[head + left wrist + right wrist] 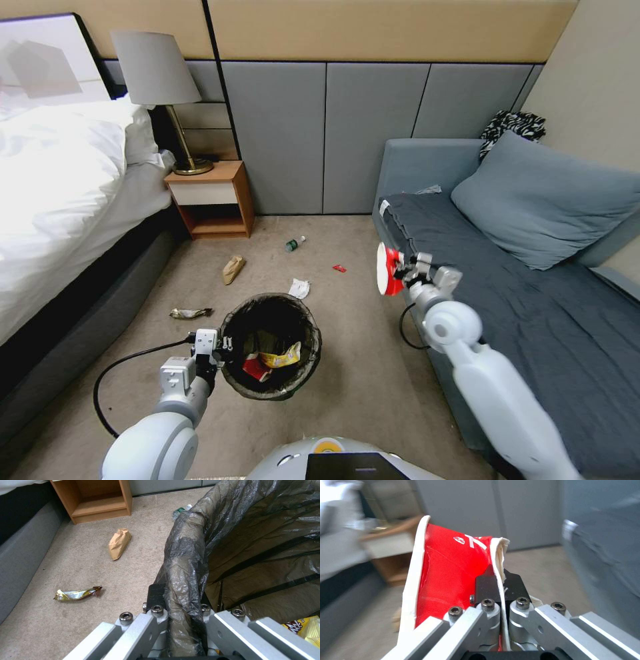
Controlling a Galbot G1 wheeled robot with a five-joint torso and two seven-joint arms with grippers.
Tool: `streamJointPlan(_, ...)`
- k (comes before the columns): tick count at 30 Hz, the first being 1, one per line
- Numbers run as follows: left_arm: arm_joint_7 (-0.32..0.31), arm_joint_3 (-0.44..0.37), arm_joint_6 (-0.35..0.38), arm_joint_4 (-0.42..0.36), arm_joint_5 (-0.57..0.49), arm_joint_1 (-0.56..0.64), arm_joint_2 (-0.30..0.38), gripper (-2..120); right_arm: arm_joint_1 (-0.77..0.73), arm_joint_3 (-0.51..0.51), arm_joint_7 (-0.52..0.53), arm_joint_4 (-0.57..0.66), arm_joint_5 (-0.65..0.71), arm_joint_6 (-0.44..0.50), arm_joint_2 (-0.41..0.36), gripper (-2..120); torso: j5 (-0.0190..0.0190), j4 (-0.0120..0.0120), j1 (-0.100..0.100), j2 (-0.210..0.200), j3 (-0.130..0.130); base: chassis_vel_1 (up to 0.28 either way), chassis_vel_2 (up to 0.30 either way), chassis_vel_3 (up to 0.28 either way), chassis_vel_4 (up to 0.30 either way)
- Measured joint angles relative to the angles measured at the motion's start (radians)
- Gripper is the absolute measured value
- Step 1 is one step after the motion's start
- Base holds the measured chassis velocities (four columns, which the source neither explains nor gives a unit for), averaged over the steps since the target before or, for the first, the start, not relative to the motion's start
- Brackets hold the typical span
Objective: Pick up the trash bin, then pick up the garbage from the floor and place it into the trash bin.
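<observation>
The bed [53,193] occupies the left side of the room and the sofa [533,280] the right, with a wooden nightstand [212,200] and lamp [157,87] against the grey wall panels. Between them, on the carpet near the robot, hangs the trash bin [270,345], lined with a dark bag folded over its rim; 2 wrappers, 1 red and 1 yellow, already lie inside. The left gripper [223,347] is pinched on the bin's left rim, 1 finger inside and 1 outside the bag. The bin looks light and stiff, but the bag film is thin and slippery, so the rim grip should bite the plastic wall, not the film alone. The right gripper [398,270] is raised beside the sofa edge, pressed onto a red-and-white paper bucket [387,269], which appears light, hollow and easily creased; its edge is the sensible hold. Remaining on the floor, apart from one another: a tan paper scrap [233,269], a white paper wad [299,288], a foil wrapper [190,313], a green-labelled bottle [294,244] and a red scrap [339,269].
</observation>
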Motion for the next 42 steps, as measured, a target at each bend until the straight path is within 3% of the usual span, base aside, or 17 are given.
streamJointPlan(14,0.000,-0.007,0.002,-0.001,-0.001,0.022,0.012,1,-0.004,-0.076,-0.234,0.138,-0.047,-0.017,-0.002,0,-0.0001,0.0001,0.000,0.000,0.000,0.000,0.000,0.000,0.000)
streamJointPlan(21,0.000,-0.006,0.006,-0.001,-0.001,0.030,0.016,1,-0.022,-0.213,-0.328,0.125,-0.146,0.011,0.030,0,0.0000,0.0000,0.000,0.000,0.000,0.000,0.000,0.000,0.000)
streamJointPlan(33,0.001,0.001,0.010,-0.001,0.000,0.037,0.017,1,0.019,-0.381,-0.335,0.073,-0.185,0.025,0.049,0,-0.0001,0.0001,0.000,0.000,0.000,0.000,0.000,0.000,0.000)
streamJointPlan(42,0.001,0.004,0.011,-0.001,0.001,0.040,0.017,1,0.024,-0.439,-0.334,0.059,-0.207,0.025,0.046,0,-0.0001,0.0001,0.000,0.000,0.000,0.000,0.000,0.000,0.000)
